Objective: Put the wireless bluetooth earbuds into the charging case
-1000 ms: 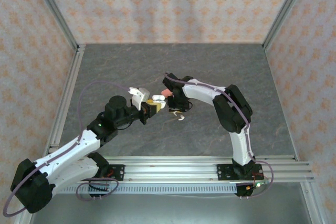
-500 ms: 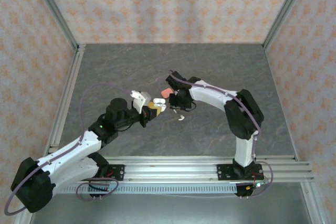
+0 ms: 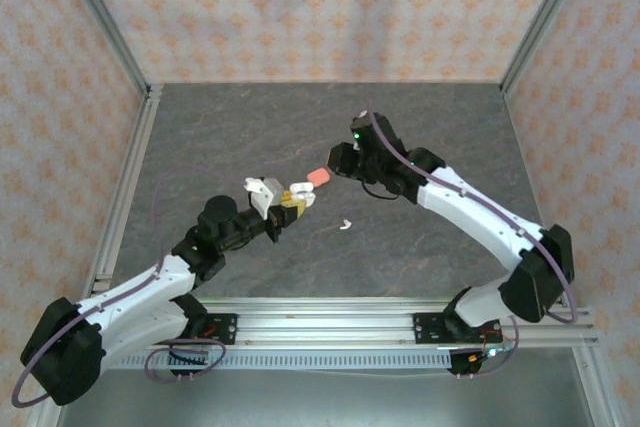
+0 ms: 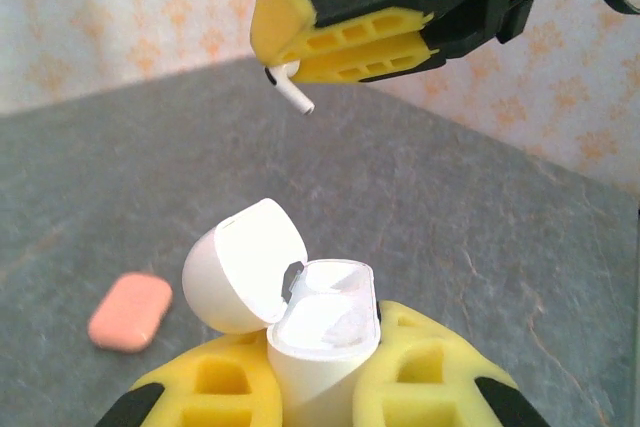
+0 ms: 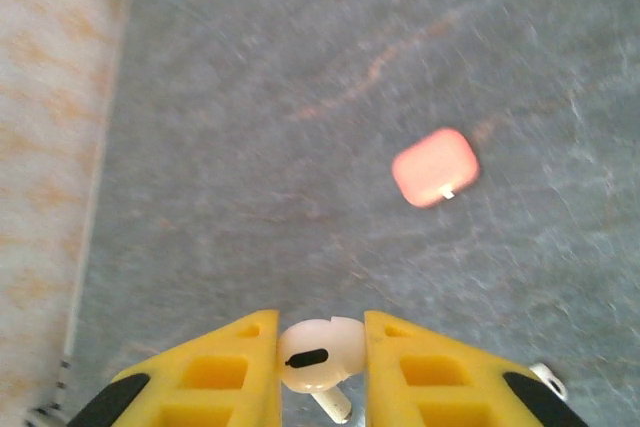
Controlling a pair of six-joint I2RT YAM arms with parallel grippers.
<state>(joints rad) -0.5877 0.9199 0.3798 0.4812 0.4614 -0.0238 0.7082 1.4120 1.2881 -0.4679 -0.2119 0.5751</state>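
A dark grey, stone-patterned tabletop (image 3: pixel 230 127) sits inside walls of pale wallpaper with an orange floral print (image 3: pixel 320 7), framed by aluminium rails (image 3: pixel 400 312). The left gripper (image 3: pixel 288 205) clamps a white charging case (image 4: pixel 318 322) upright, lid flipped open. Above it, the right gripper (image 5: pixel 318 342) pinches a white earbud (image 5: pixel 312 357), stem pointing down. A closed pink case (image 3: pixel 320 178) and a loose white earbud (image 3: pixel 345 225) lie on the surface nearby.

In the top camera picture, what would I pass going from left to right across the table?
The open white case held in the left gripper → pink case → small loose white earbud.
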